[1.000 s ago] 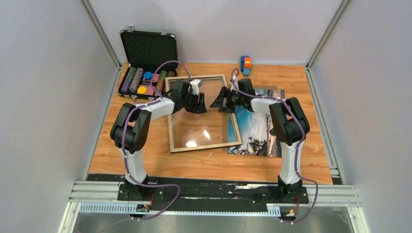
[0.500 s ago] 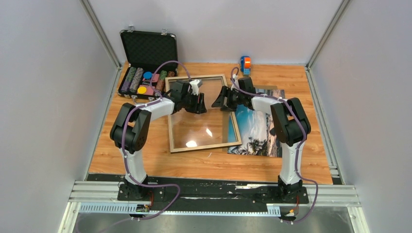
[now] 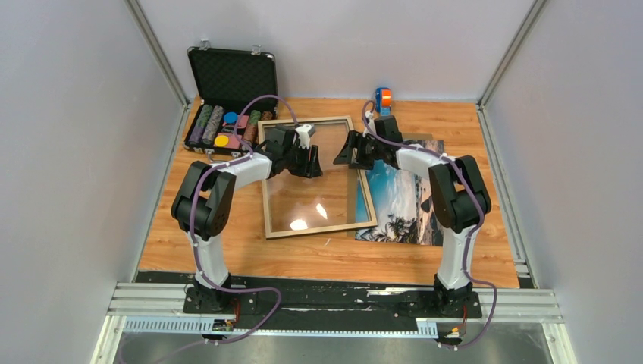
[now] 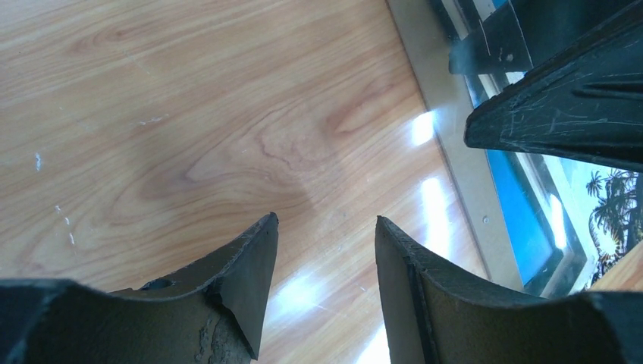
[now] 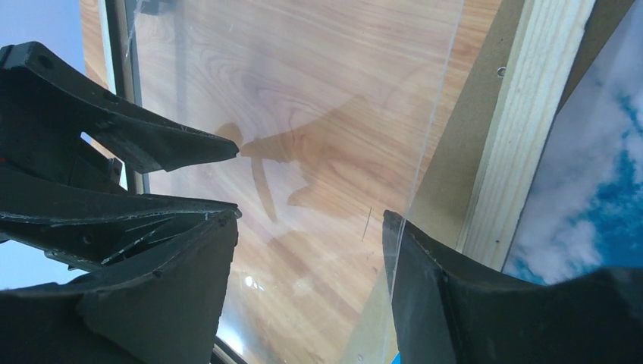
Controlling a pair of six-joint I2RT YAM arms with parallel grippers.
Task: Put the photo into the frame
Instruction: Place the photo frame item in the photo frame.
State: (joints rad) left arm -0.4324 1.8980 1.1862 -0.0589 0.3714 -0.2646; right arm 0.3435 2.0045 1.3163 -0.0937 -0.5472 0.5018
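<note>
Over at the far left corner of the table [image 3: 227, 246], a black case [image 3: 230, 80] is propped open, with rows of chips laid out inside. Next along, the frame [image 3: 267, 189] is laid flat mid-table, pale wood face up, glass lifted at its right side. The left gripper [image 3: 309, 165] is held over the far part of the glass, fingers parted a fair bit, and nothing is caught between them; only wood grain is seen through the gap. The right gripper [image 3: 346, 155] is pointed back at it, over the frame's far right rail, fingers spread apart, nothing gripped either. The photo [image 3: 402, 201] is laid flat just right of the frame, picture side up, left edge under the right rail, so not in yet. A small orange and blue thing [image 3: 383, 98] is parked at the far edge.
</note>
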